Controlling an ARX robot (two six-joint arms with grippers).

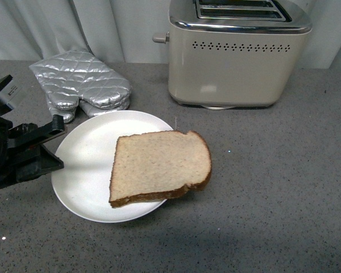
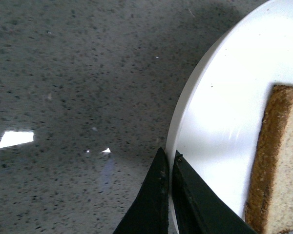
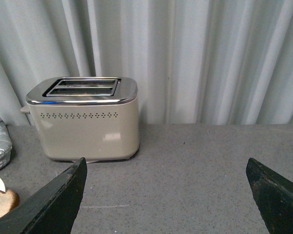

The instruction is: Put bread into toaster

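Note:
The slice of bread (image 1: 160, 165) lies flat on the white plate (image 1: 85, 153), overhanging its right rim. My left gripper (image 1: 54, 145) is shut on the plate's left rim; in the left wrist view the plate's edge (image 2: 185, 122) sits pinched between the two black fingers, with the bread's crust (image 2: 268, 161) beside them. The beige toaster (image 1: 237, 54) stands behind the plate at the back, with both chrome slots open on top. My right gripper (image 3: 166, 168) is open and empty, facing the toaster (image 3: 83, 122) across bare counter; it does not show in the front view.
Two silver quilted oven mitts (image 1: 79, 82) lie at the back left beside the plate. A pale curtain (image 3: 210, 58) hangs behind the grey speckled counter (image 1: 273, 187).

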